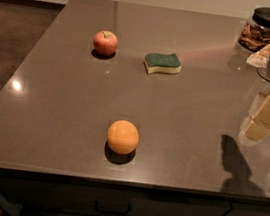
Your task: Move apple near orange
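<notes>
The claw (263, 119) hangs at the frame's right edge over the bench (47, 117). From the apple (105, 42), upper left, down to the orange (122, 137), lower centre, the way lies open. A sponge (162, 63) sits right of the apple; a jar (265, 29) crowds the upper right corner.

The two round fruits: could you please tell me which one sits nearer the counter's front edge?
The orange, plain and stemless, sits near the front edge; the red apple lies farther back beside the sponge. The gripper hangs at the right.

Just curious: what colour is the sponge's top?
The sponge is dark green on top, in the camera view; the gripper hangs at the right edge.
</notes>
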`<state>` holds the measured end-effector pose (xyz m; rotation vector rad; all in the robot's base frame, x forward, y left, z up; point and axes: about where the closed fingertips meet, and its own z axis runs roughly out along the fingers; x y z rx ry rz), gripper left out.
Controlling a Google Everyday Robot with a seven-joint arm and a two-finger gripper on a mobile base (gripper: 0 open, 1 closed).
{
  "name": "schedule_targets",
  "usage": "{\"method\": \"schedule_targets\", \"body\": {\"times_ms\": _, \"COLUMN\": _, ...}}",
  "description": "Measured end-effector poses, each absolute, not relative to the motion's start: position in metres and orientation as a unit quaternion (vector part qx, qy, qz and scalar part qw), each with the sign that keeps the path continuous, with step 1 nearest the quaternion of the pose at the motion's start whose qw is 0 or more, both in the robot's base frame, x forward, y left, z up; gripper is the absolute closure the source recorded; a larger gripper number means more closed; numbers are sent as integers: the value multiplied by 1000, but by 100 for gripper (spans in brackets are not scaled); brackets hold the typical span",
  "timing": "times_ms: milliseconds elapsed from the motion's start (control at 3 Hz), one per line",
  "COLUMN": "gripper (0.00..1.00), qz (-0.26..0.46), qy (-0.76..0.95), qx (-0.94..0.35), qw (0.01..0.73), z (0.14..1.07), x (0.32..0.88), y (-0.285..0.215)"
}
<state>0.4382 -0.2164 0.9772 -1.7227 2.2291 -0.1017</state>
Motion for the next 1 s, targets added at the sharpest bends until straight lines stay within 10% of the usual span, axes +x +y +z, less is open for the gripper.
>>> {"method": "schedule_targets", "body": {"times_ms": 1000, "gripper": 0, "qz": -8, "qy": 783, "qx": -591, "qw": 194, "z": 972, "x": 481, "y": -181}}
